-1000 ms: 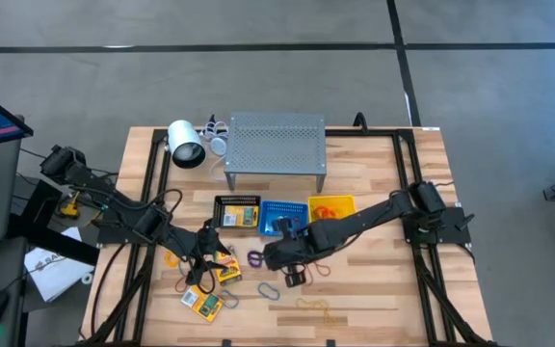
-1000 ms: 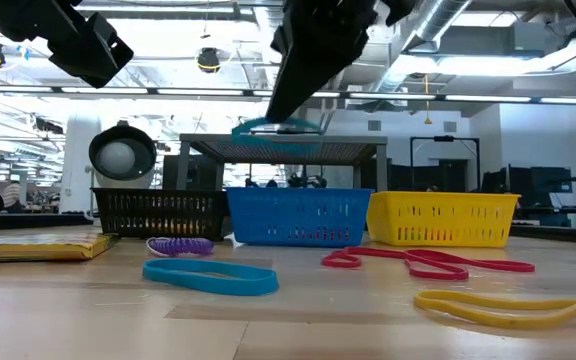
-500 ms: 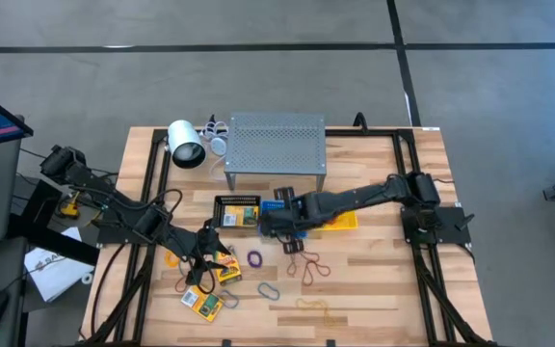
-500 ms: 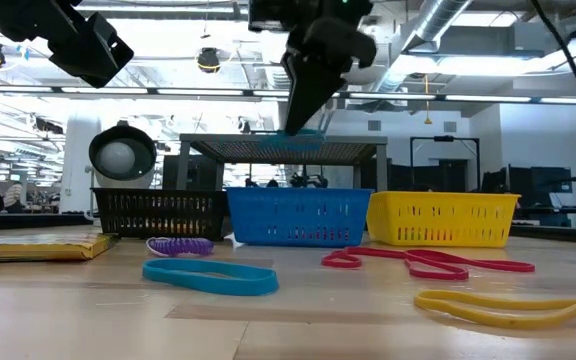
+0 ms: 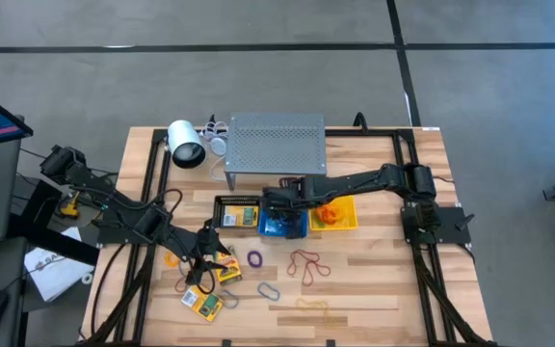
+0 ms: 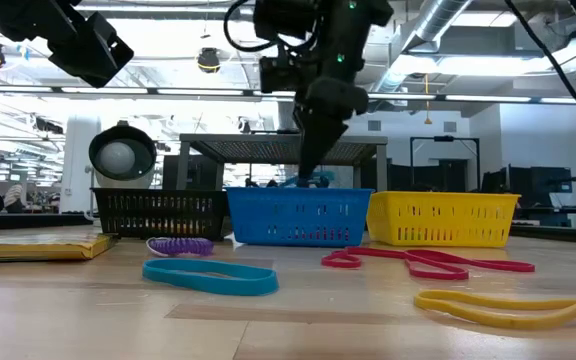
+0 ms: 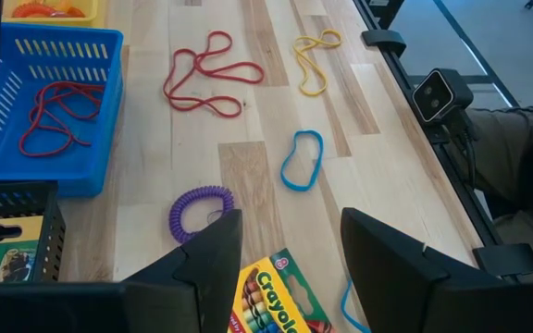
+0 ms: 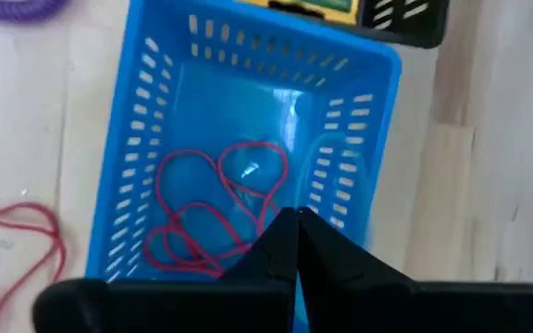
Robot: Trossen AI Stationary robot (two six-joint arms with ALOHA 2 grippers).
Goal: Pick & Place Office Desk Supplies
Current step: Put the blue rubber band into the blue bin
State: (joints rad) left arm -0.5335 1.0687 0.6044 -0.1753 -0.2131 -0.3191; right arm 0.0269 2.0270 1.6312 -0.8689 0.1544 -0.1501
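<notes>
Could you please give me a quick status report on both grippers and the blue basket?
Right gripper shut, above the blue basket. Red band lies inside it. Left gripper open over a crayon pack. Nothing in the way.

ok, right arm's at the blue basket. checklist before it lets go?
1. Right gripper above the blue basket: ok, the right wrist view looks straight down into it.
2. Its fingers shut: ok, tips meet.
3. Item held between them: cannot tell; only a teal shape shows at the basket's rim in the low view.
4. Room in the basket: ok, only a red band loop lies inside.
5. Left gripper away from the basket: ok, open above a crayon pack toward the table's front left.
</notes>
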